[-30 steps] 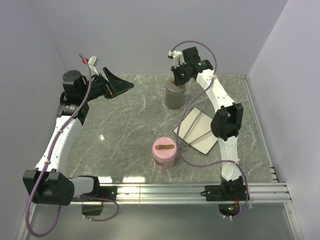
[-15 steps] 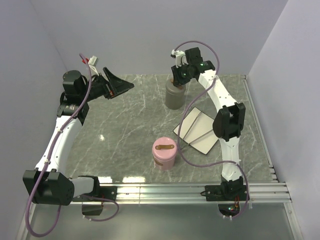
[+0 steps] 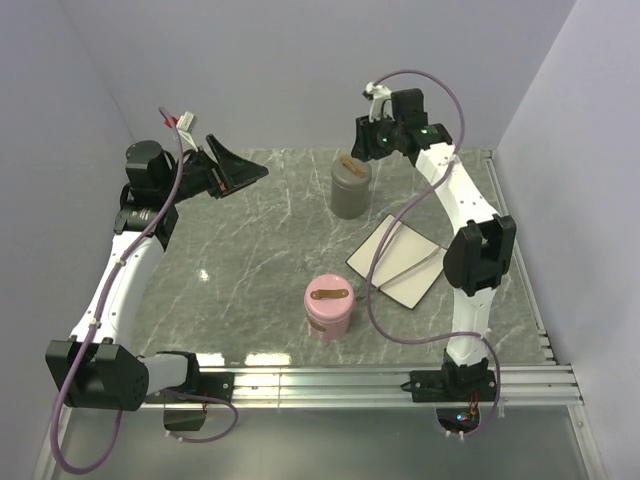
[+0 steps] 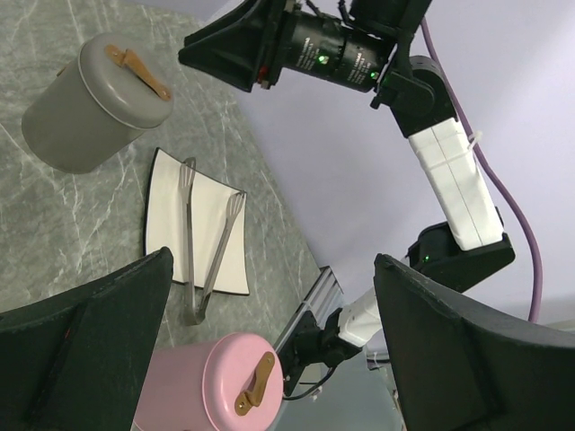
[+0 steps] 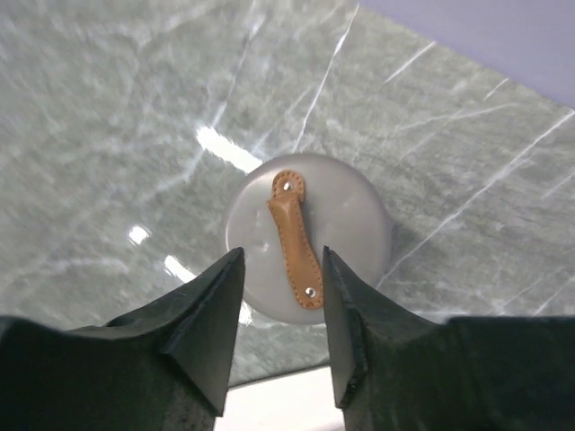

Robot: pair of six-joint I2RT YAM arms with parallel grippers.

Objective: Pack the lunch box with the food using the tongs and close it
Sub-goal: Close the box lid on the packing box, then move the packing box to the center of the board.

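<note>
Now the right gripper (image 5: pixel 281 257) hangs over the grey container (image 3: pixel 350 190) at the far side of the table (image 3: pixel 250 250). Its two fingers stand apart and nothing is between them. In the right wrist view the brown strap (image 5: pixel 294 235) of the grey lid shows in the gap, well below the fingertips and not touched.

The tongs (image 4: pixel 189 242) lie flat on the white plate (image 3: pixel 415 285), and the plate sits under the right forearm, between the grey container and the right arm's base. From the right gripper the tongs are back toward the robot and a little to its right. Their long axis runs slantwise: the joined end hangs over the plate's near edge and points to the pink container (image 3: pixel 328 308), and the two spread tips point to the far side of the table.

The left gripper (image 4: pixel 265 262) is raised at the far left with its fingers fully spread and empty, well apart from the plate. So the right arm is clearly the nearer one. I judge that it must pull back and turn so its fingers cross the tongs' axis.

Both containers have their lids on, and no food shows in any view.
</note>
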